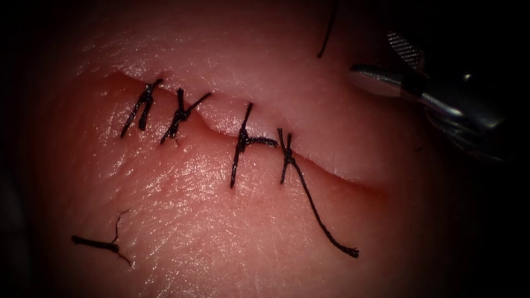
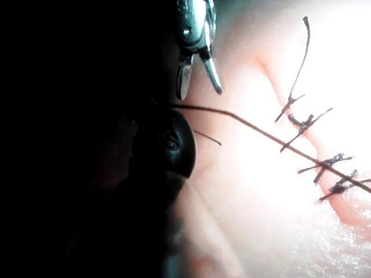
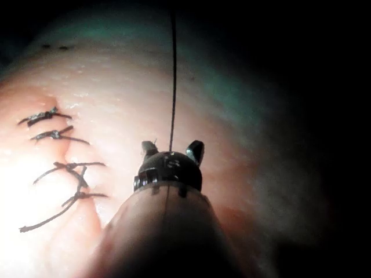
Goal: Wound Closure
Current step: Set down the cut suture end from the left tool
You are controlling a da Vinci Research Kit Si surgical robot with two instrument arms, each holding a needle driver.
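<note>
Your right tool (image 1: 397, 55) stands at the upper right of the frame, jaws apart, holding nothing. Four knotted stitches (image 1: 243, 140) cross the cut (image 1: 331, 168) in the tissue (image 1: 221, 232). A loose thread piece (image 1: 99, 244) lies lower left.

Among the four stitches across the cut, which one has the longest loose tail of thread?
The stitch farthest right. Its tail trails far down over the tissue; the other three stitches have only short cut ends.

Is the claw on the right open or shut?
Open. The right claw's two tips stand apart in the endoscope and wrist views; a thread runs between them, ungripped.
</note>
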